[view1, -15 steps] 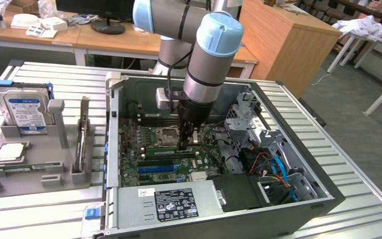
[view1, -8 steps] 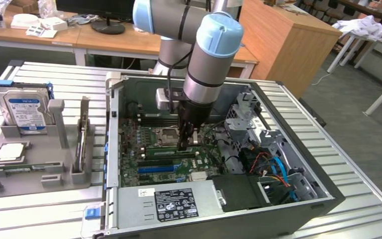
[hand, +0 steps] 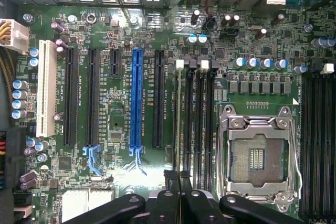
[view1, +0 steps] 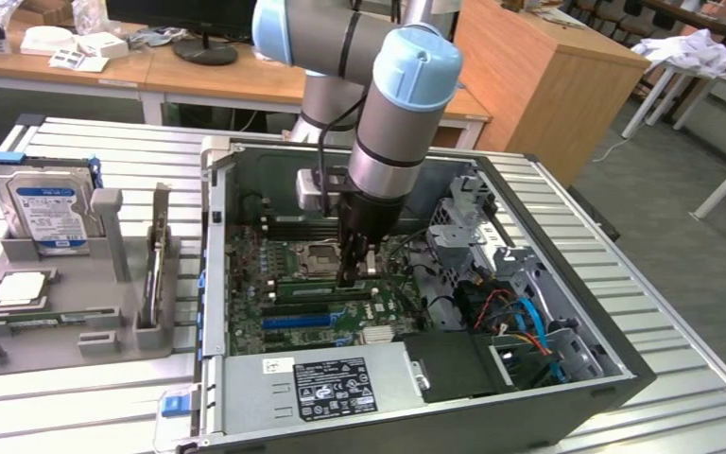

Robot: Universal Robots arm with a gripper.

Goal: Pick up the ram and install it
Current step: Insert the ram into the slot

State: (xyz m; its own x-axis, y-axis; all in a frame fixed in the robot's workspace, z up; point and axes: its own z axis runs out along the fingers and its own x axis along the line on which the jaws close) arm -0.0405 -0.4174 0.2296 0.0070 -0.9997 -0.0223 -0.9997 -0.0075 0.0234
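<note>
My gripper (view1: 355,272) reaches down into the open computer case (view1: 218,284), just beside the CPU socket (view1: 317,255). In the wrist view its black fingers (hand: 175,178) stand close together on the ram (hand: 177,121), a thin green stick seen edge-on. The stick lies along the outermost black memory slot (hand: 187,114) beside the CPU socket (hand: 257,156). From the exterior view the ram (view1: 319,291) shows as a narrow green strip low on the motherboard under the fingertips. How deep it sits in the slot I cannot tell.
A grey holder (view1: 73,312) at the exterior view's left carries a blue-labelled hard drive (view1: 45,203), a CPU (view1: 23,288) and another green stick (view1: 35,320). Inside the case are the power supply (view1: 325,383), a drive cage with cables (view1: 514,303) and a blue expansion slot (hand: 137,98).
</note>
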